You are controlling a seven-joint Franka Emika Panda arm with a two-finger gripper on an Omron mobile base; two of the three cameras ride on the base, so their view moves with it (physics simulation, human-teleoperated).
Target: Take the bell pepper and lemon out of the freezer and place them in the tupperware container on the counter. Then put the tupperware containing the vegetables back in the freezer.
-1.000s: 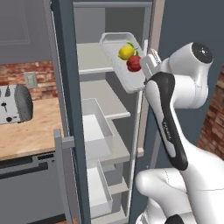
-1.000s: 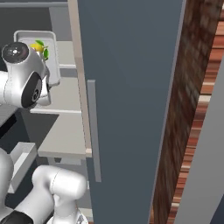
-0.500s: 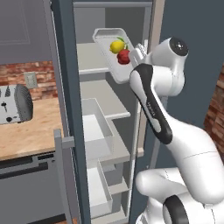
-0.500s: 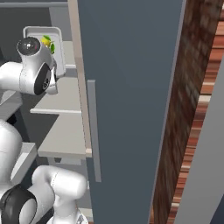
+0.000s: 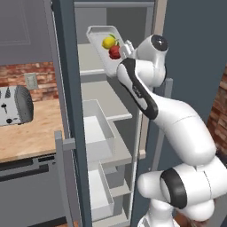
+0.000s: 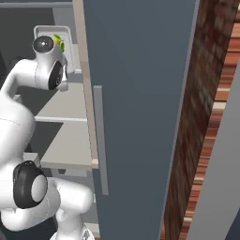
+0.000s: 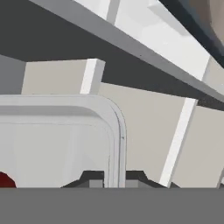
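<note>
While the robot's hand (image 7: 114,177) is clamped on the rim of the shallow translucent grey tupperware container (image 5: 98,46), holding the small yellow lemon (image 5: 108,42) and red bell pepper (image 5: 115,52), it's up inside the tall blue-grey freezer (image 5: 66,88), so pretty much just setting it down is left.

Flat, even rendered light with soft, faint shadows under the freezer (image 5: 66,111) shelves; no glare; low-resolution softness throughout, and the hand view's near surfaces look blurred and blocky
</note>
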